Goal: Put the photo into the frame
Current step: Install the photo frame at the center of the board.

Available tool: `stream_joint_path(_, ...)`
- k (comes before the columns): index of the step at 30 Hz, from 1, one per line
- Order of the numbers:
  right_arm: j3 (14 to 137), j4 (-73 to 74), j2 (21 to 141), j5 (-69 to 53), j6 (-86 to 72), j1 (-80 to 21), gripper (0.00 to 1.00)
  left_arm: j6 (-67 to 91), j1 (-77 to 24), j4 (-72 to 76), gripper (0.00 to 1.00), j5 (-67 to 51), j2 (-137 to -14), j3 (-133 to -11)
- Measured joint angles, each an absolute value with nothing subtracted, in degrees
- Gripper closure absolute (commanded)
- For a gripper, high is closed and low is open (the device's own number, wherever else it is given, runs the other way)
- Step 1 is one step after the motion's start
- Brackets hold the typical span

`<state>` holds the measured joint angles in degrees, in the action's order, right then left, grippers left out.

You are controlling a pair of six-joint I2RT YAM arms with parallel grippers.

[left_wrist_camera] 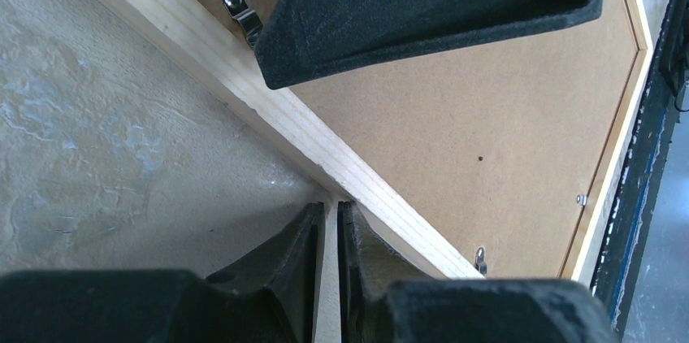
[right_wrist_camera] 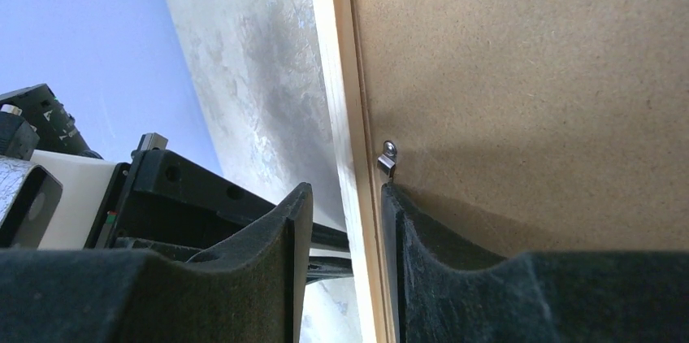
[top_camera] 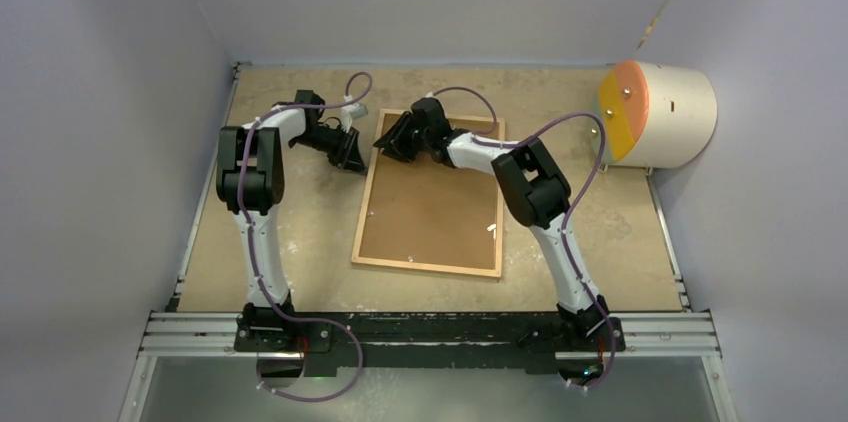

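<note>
- The only writing I get is a few white characters on a black housing (right_wrist_camera: 50,119) at the left edge of my right wrist view. They are too blurred to read.
- My left gripper (left_wrist_camera: 331,214) is narrowed to a slit. Its padded fingers (left_wrist_camera: 284,266) butt tip-first against the outer side of the frame's (top_camera: 425,268) left long strip.
- A pale sliver shows inside that slit, and I cannot tell whether it is wood or table, so I count nothing as held there.
- My right gripper (right_wrist_camera: 345,197) stands part open, astride the same left strip, closer to the frame's far-left corner.
- Its inner finger rests on the brown backing board (top_camera: 430,212), its tip right under a small metal clip (right_wrist_camera: 387,156).
- Its outer finger hangs over the table (top_camera: 300,232) outside the strip with a dark gap between them, so the jaws clamp nothing.
- From the left wrist I see that outer finger reaching over the strip and the board beside the clip.
- The frame lies flat, back side up, in the middle of the table. Its long sides run from the far edge toward the near edge, a little skewed, and the board fills it.
- A pale drum with an orange face (top_camera: 665,114) sits at the table's far-right corner, well apart from the frame.
</note>
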<state>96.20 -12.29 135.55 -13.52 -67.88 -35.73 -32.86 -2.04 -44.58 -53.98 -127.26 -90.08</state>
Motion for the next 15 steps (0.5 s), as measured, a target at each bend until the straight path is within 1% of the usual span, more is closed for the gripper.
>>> stream_joint_path(15, 95.48, -12.05, 134.61, -9.98, -66.89, -35.90, 0.60, -33.69, -2.17, -44.31, 0.84, -53.76, -126.96, -89.71)
